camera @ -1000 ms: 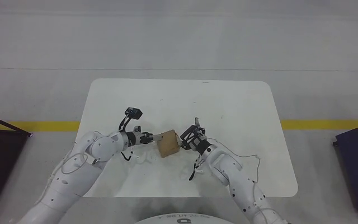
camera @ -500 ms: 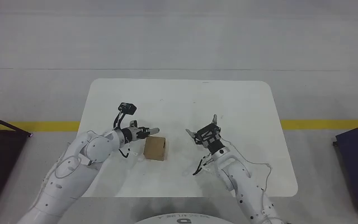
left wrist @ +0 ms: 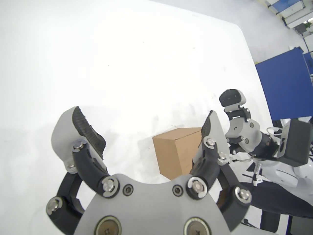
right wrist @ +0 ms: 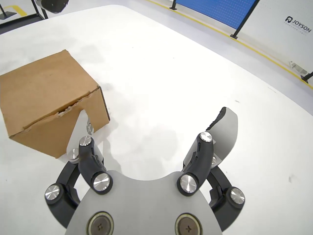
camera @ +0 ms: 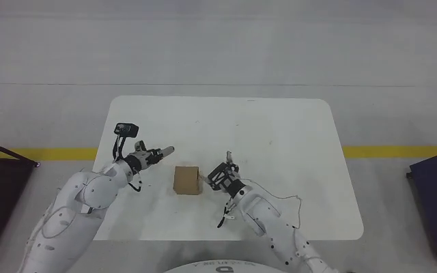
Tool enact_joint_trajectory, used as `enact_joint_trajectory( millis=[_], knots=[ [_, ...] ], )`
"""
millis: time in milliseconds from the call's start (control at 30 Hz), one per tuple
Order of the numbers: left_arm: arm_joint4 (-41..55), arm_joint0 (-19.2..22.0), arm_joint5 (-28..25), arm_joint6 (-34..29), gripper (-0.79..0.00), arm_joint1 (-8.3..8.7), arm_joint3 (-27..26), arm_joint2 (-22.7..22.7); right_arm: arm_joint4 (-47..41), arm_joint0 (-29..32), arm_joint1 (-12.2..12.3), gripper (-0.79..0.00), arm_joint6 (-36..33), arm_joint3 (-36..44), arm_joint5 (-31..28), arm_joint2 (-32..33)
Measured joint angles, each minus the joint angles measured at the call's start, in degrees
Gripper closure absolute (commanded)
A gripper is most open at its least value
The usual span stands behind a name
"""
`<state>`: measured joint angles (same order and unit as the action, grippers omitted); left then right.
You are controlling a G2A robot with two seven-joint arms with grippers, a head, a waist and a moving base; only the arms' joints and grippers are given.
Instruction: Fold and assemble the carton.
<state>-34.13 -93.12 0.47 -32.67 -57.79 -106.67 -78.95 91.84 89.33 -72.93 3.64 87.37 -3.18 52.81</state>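
White tabletop (camera: pixel 273 123) with rounded corners stands on a pale grey floor (camera: pixel 218 48), and a yellow line (camera: pixel 389 151) painted on that floor shows at either side of the table. From my overhead camera I see one small brown cardboard box (camera: pixel 186 180) resting flat on the table, in the near half and a little left of the middle. Its flaps are folded shut, so it reads as a plain closed cube. My left pincer (camera: pixel 162 151) hangs near the box, off its left far corner and clear of it. Its two fingers are spread wide with nothing between them, and in the left wrist camera I can make out the dark ribbed pads (left wrist: pixel 88 128) on their inner faces, with bare table in the left part of the gap and the box showing beyond it in the right part. My right pincer (camera: pixel 220 174) sits just beside the right side of the box, low over the table. It too is spread apart and grips nothing. In the right wrist camera one of its fingers (right wrist: pixel 78 128) lies across the nearest side of the box, close to a bottom corner. I cannot tell whether that finger actually touches the cardboard. The other finger is out over bare table. That same camera shows a rough, slightly ragged edge along one seam of the box. Blue panels (right wrist: pixel 203 1) on dark posts stand on the floor well beyond the far edge of the table.
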Motion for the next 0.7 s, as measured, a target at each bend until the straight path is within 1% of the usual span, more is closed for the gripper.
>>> enact_joint_trajectory(
  millis=[100, 200, 267, 333, 367, 467, 533, 600, 700],
  knots=[
    [-1.45, -2.15, 1.58, 1.80, -0.785, 0.22, -1.36, -2.65, 1.12, -1.95, -0.85, -0.785, -0.32, -1.88, 1.30, -2.86],
    [-3.31, -3.86, 2.97, 2.93, -0.785, 0.37, -2.49, -4.63, 0.69, -2.78, -1.35, -0.785, 0.08, -2.78, 2.60, -3.88],
    [-4.63, -4.64, 4.01, 3.74, -0.785, 0.44, -3.12, -5.83, 0.11, -2.52, -1.38, -0.785, 0.85, -2.40, 3.55, -3.43],
    [-6.77, -5.49, 5.96, 4.98, -0.785, 0.52, -4.05, -7.43, -0.81, -1.30, -1.03, -0.785, 2.24, -0.48, 4.98, -1.52],
    [-7.83, -5.86, 6.99, 5.61, -0.785, 0.54, -4.53, -8.20, -1.16, -0.40, -0.74, -0.785, 2.87, 0.90, 5.74, -0.19],
    [-13.79, -7.63, 11.23, 8.23, -0.785, 0.72, -6.59, -11.18, -1.96, 4.15, 0.67, -0.785, 4.10, 7.94, 8.54, 6.43],
    [-17.94, -9.54, 14.51, 9.74, -0.785, 0.72, -8.37, -13.20, -2.18, 8.36, 1.83, -0.785, 3.98, 14.46, 9.35, 12.61],
    [-20.51, -11.47, 16.42, 9.62, -0.785, 0.76, -9.86, -15.12, -2.66, 12.88, 2.87, -0.785, 2.92, 21.29, 8.51, 19.04],
    [-22.85, -13.32, 17.33, 8.54, -0.785, 0.81, -11.71, -17.74, -3.31, 18.81, 3.83, -0.785, 1.30, 29.96, 6.54, 26.91]
  ],
)
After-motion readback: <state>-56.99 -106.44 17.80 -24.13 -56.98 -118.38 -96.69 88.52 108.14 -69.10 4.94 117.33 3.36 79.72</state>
